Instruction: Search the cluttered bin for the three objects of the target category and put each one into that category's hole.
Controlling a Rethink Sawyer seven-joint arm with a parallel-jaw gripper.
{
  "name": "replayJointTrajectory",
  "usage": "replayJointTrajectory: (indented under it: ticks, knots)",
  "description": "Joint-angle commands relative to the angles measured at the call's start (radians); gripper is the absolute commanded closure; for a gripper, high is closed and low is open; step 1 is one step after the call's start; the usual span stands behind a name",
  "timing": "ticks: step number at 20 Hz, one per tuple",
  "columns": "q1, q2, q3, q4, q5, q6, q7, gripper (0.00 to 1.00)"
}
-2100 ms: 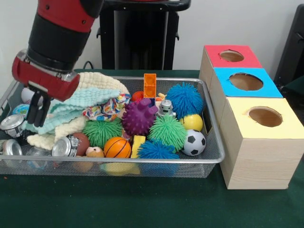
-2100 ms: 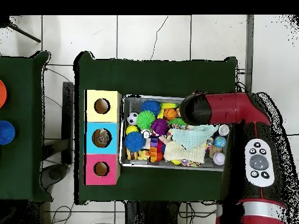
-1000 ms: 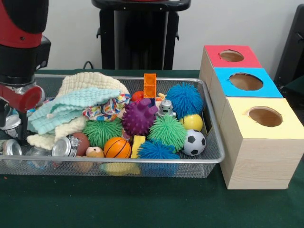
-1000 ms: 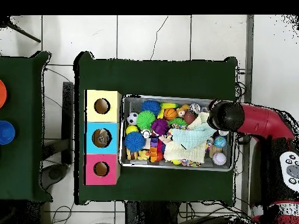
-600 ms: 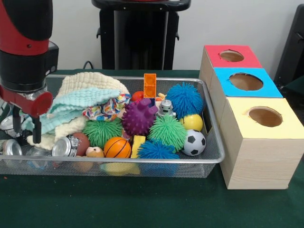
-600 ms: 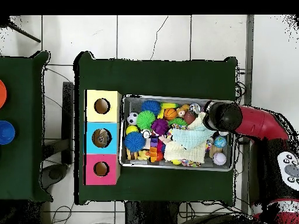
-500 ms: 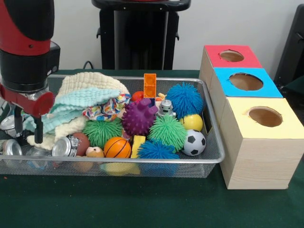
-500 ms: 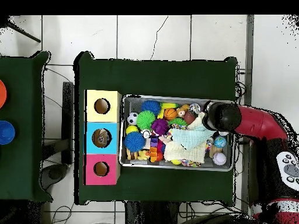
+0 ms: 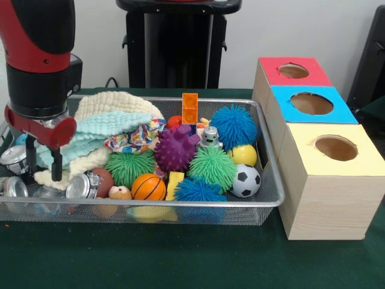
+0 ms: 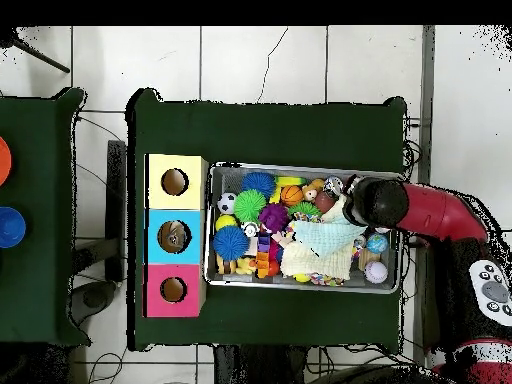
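A wire mesh bin point(image 9: 264, 201) point(image 10: 300, 168) holds mixed clutter. At its left end lie crushed silver cans point(image 9: 15, 158) point(image 9: 79, 185) and a pile of cream and teal cloths point(image 9: 111, 123) point(image 10: 325, 245). Spiky balls, purple point(image 9: 176, 147), green point(image 9: 213, 165) and blue point(image 9: 234, 125), fill the middle, with a basketball point(image 9: 148, 186) and a soccer ball point(image 9: 245, 180) in front. My gripper point(image 9: 43, 164) hangs open at the bin's left end, fingers down over the cloth's edge, just right of one can. In the overhead view the arm point(image 10: 378, 203) hides it.
Three wooden boxes with round holes stand beside the bin: red top point(image 9: 293, 71) point(image 10: 173, 290), blue top point(image 9: 311, 103) point(image 10: 174, 237), yellow top point(image 9: 335, 147) point(image 10: 175, 181). An orange block point(image 9: 190, 108) and a small robot toy point(image 9: 210, 136) stand among the balls.
The arm moved further left and down at the bin's left end, then crept right, so the fingers now hang over the cloth's edge. Nothing in the bin has moved.
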Motion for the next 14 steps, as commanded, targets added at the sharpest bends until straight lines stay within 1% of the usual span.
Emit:
replayJointTrajectory:
  ticks: [1, 4, 7, 8, 11, 14]
  knots:
    - [-0.002, 0.078, 0.076, 0.044, -0.028, -0.06, -0.073, 0.0]
    - [0.001, 0.118, 0.075, 0.024, -0.044, -0.094, -0.07, 0.0]
    - [0.013, 0.135, 0.06, 0.032, -0.058, -0.145, -0.043, 0.0]
    - [0.013, 0.149, 0.063, 0.017, -0.054, -0.141, -0.047, 0.0]
    - [0.017, 0.156, 0.057, 0.02, -0.055, -0.163, -0.047, 0.0]
    - [0.031, 0.162, 0.039, 0.007, -0.058, -0.177, -0.034, 0.0]
